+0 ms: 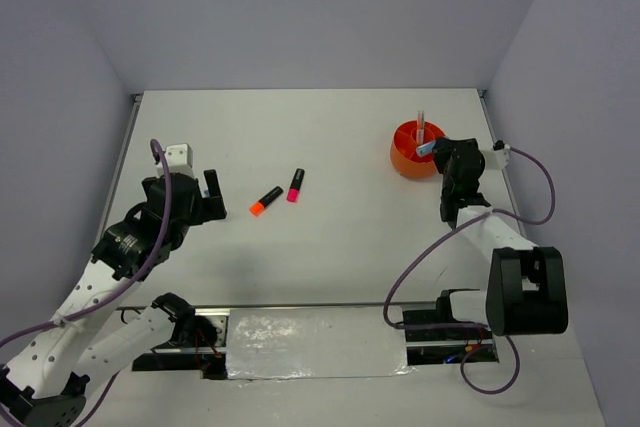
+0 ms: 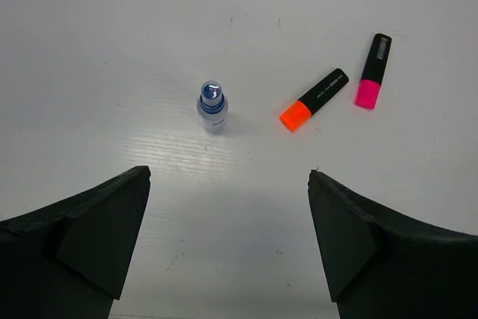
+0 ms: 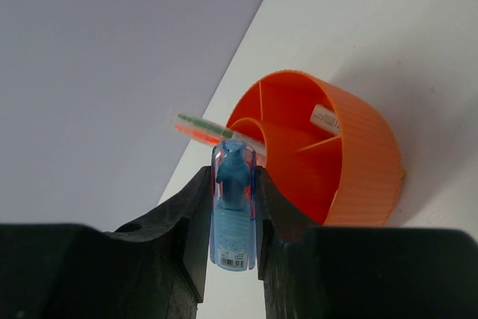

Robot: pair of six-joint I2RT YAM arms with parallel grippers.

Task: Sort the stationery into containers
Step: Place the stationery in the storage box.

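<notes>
At the Tub: Sorting Partly Done

Right gripper [image 3: 234, 184] clamps the blue strip [image 3: 234, 222] just beside the tub [image 3: 366, 162], which already holds pens [image 3: 205, 126] and a white piece [image 3: 325, 119]. Unsorted, well apart from the tub: bottle [image 2: 212, 106], orange highlighter [image 2: 314, 100], pink highlighter [image 2: 372, 71], ahead of the left gripper [image 2: 228, 207], jaws apart; nothing stands between.

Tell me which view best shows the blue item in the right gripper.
Right wrist: the blue item sits mid-frame, clamped in the right gripper, orange tub behind. Top external shows only a blue sliver at the tub's rim. Left wrist doesn't show it.
</notes>
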